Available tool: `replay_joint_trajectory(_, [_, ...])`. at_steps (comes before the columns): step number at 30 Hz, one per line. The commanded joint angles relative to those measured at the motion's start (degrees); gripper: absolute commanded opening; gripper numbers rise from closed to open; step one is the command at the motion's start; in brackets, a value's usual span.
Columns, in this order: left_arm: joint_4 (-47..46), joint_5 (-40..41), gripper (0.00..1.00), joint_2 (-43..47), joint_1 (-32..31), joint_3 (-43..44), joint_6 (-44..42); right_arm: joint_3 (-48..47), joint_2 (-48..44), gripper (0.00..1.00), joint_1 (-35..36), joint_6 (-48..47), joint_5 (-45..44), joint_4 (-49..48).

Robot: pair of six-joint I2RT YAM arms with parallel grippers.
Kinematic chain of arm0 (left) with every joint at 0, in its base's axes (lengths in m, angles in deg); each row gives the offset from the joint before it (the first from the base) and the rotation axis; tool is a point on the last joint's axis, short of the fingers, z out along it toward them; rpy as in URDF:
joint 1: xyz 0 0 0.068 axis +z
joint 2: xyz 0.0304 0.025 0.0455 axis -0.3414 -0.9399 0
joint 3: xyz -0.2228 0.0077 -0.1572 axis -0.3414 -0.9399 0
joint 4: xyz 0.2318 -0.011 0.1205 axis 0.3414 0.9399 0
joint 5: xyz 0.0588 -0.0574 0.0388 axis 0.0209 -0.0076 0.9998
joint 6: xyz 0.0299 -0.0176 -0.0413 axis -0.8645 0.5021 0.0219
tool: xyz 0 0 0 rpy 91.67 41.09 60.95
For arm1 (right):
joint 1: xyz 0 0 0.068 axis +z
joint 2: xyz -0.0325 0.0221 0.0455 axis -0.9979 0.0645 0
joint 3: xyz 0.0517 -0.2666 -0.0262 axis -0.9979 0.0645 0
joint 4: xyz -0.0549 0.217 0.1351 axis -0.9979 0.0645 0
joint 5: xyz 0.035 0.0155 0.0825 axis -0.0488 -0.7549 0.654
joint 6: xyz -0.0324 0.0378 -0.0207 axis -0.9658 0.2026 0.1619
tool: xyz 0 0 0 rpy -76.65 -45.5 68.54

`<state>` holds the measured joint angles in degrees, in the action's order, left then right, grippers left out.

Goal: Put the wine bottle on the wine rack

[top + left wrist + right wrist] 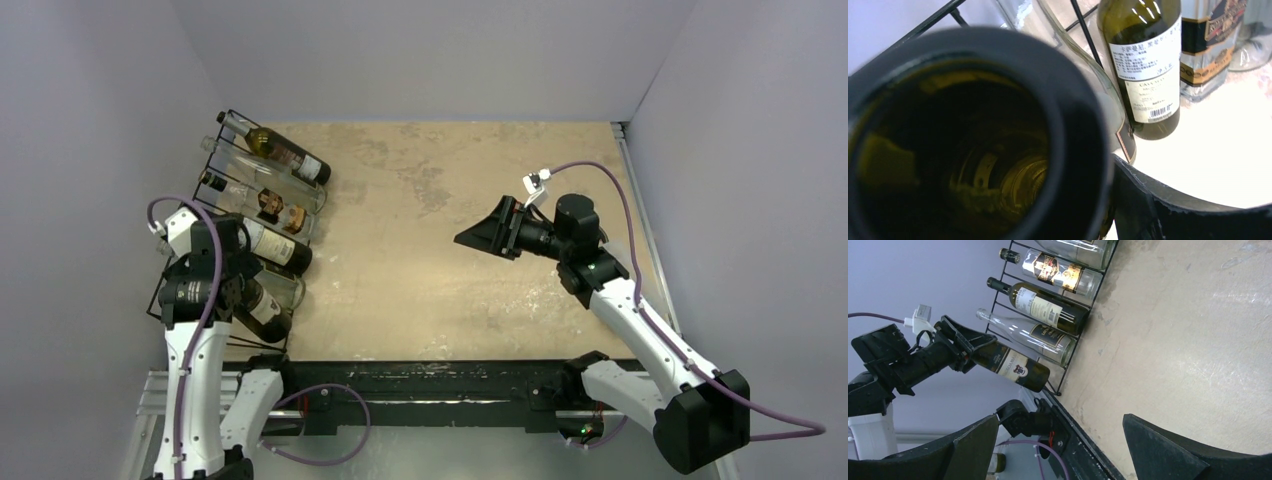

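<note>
Wine bottle [1015, 368] clamped in left tool [966, 348] beside wine rack [1060, 386]; right tool [482, 228] wide apart, empty.

The wine bottle [1010, 365] is clamped around its upper body by the left gripper [964, 344] and held tilted at the near end of the wine rack [999, 294]. The rack is set along the table [1188, 340] edge by the wall. Further bottles [1040, 305] are laid side by side in it. The right gripper [1060, 427] is seen with its fingers spread wide.
</note>
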<state>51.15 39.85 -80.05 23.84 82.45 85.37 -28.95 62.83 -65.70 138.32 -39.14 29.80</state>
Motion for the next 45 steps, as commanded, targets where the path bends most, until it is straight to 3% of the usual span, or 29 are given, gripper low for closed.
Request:
replay_joint_trajectory(1, [-7.7, 6.5, 0.0, 1.8, 1.0, -1.8, 4.4, -1.3, 0.0, 0.99, 0.0, -1.0, 0.1, 0.2])
replay_joint_trajectory(9, [-9.8, 9.8, 0.0, 0.8, 1.9, -4.7, 7.5, -2.1, 0.2, 0.99, 0.0, -1.0, 1.1, 0.6])
replay_joint_trajectory(16, [-10.2, 12.6, 0.0, 0.4, 3.8, -6.1, 8.1, -9.4, 4.6, 0.99, 0.0, -5.6, 3.3, 9.3])
replay_joint_trajectory(21, [-10.7, 9.1, 0.0, 1.0, 8.4, -7.8, 8.1, -15.1, 7.9, 0.99, 0.0, -8.5, 3.5, 14.6])
replay_joint_trajectory(33, [-9.7, 6.3, 0.0, -1.4, 10.1, -9.2, 10.3, -13.0, 8.6, 0.99, 0.0, -5.9, 4.7, 10.2])
replay_joint_trajectory(41, [-9.4, 4.1, 0.06, -3.7, 11.9, -10.5, 12.6, -11.2, 8.9, 0.99, 0.0, -6.0, 4.5, 9.1])
replay_joint_trajectory(45, [-8.0, 5.1, 0.2, -5.0, 12.4, -10.6, 14.3, -11.0, 9.0, 0.99, 0.0, -5.9, 4.5, 8.4])
